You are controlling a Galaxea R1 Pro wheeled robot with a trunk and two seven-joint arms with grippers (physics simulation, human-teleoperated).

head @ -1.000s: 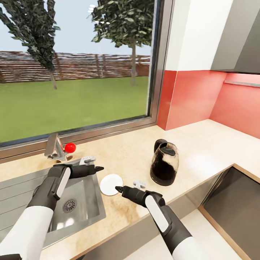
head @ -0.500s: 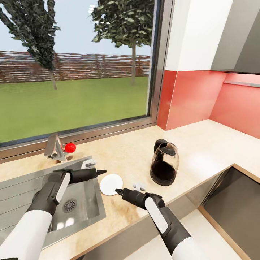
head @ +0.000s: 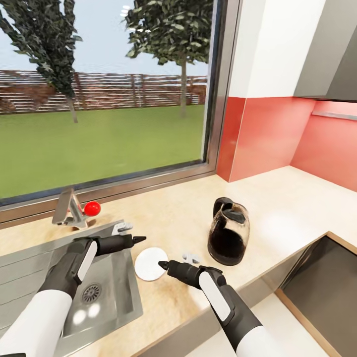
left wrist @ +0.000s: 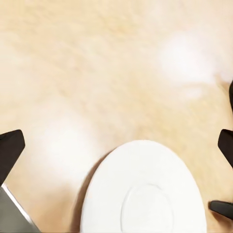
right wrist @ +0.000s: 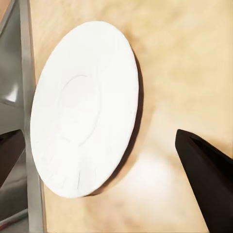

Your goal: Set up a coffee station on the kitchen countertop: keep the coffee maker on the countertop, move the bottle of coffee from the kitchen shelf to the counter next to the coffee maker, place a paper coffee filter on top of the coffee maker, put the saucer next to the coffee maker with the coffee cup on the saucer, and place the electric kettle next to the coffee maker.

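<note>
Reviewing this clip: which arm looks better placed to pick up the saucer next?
Right, probably. In the head view the right gripper sits at the saucer rim, and its wrist view frames the saucer between open fingers. The left gripper hovers further off, by the sink edge.

It was a home kitchen. A pale stone-look countertop (head: pixel 178 218) ran under a big window (head: pixel 104 94) that looked out on a lawn, trees and a fence. Left of the window's lower corner, a steel sink (head: pixel 106 302) with a tap (head: pixel 67 210) was set into the countertop. A red backsplash (head: pixel 263 136) rose right of the window, and a dark glass kettle (head: pixel 228 237) stood near it.
</note>
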